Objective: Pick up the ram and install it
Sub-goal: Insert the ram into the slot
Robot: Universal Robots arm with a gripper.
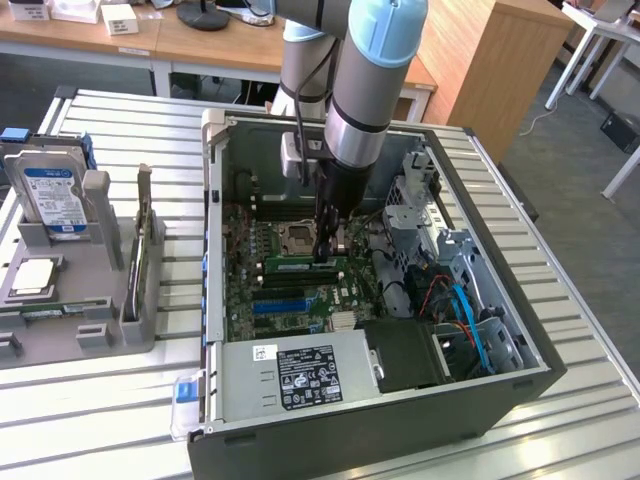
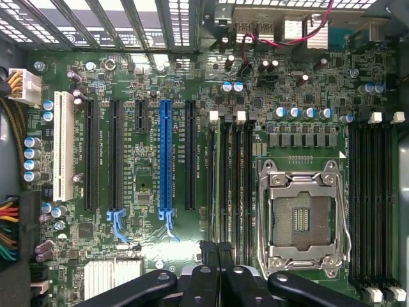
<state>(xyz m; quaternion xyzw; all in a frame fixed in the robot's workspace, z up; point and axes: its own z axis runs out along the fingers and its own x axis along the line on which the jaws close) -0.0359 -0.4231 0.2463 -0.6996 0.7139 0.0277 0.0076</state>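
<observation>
The ram (image 1: 295, 266) is a long green stick standing on edge in a black memory slot on the motherboard (image 1: 270, 300), inside the open computer case (image 1: 400, 400). My gripper (image 1: 326, 256) reaches straight down into the case. Its dark fingers are shut on the ram's top edge, toward the stick's end on the exterior view's right. In the wrist view the ram (image 2: 218, 185) shows edge-on as a thin line in the slot beside the processor socket (image 2: 300, 214), running up to my closed gripper (image 2: 217, 251).
A power supply (image 1: 300, 375) fills the case's near side, and drive cages with cables (image 1: 450, 290) line the exterior view's right. On that view's left, a grey fixture (image 1: 90, 290) carries a hard drive (image 1: 55, 195) and a processor chip (image 1: 32, 277). More memory slots (image 2: 374, 204) lie beyond the socket.
</observation>
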